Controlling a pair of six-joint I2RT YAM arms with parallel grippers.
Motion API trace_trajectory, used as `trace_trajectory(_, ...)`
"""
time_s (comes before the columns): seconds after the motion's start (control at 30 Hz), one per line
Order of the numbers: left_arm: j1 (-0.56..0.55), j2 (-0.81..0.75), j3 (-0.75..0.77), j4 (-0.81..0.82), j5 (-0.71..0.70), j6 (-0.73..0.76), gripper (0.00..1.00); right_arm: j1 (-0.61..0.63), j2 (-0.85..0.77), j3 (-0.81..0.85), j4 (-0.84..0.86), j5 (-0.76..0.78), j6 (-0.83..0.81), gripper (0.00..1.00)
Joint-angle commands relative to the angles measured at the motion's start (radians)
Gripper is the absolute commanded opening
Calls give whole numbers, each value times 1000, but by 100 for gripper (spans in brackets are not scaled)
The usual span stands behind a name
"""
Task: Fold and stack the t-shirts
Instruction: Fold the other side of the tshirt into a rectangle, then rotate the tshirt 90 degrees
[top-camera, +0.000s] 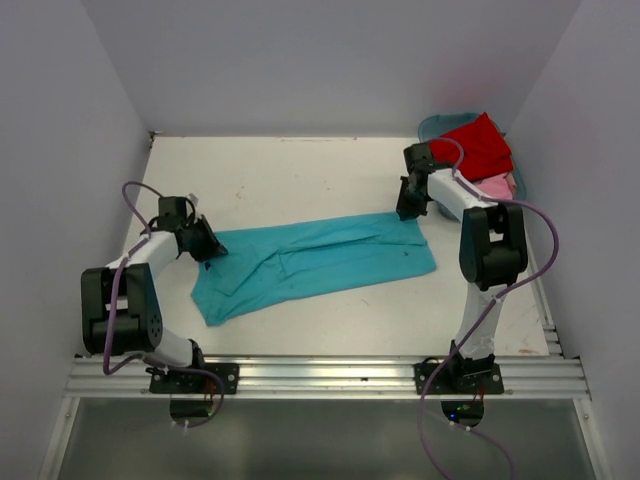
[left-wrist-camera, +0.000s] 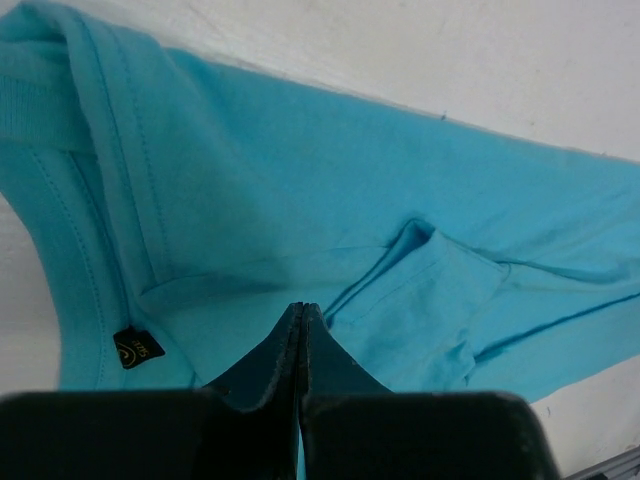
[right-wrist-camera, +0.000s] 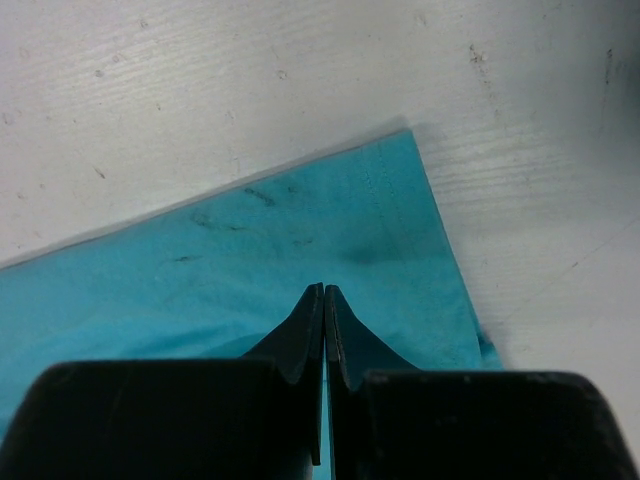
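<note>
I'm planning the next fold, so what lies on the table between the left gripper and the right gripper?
A turquoise short-sleeved cloth t-shirt lies flat, spanning from the left gripper to the right gripper, as the top external view shows.

Your white table (top-camera: 300, 170) had the turquoise t-shirt (top-camera: 320, 262) lying flat across it, and a teal tub (top-camera: 435, 125) sat in its far right corner.
</note>
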Motion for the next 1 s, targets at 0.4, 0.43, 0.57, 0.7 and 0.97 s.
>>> trace_trajectory(0.4,4,215,26,84,-21,-82,0,12,9,-118,79,-4,18,0)
trace_trajectory(0.43,2,225,38,81,-26,-87,0,14,7,-129,82,2,18,0)
trace_trajectory(0.57,4,316,138,68,-46,-101,0,25,-2,-191,94,26,18,0)
trace_trajectory(0.7,0,402,242,61,-24,-127,0,49,-36,-276,113,44,21,0)
trace_trajectory(0.97,-9,619,533,44,80,-122,0,224,-158,-424,105,79,50,0)
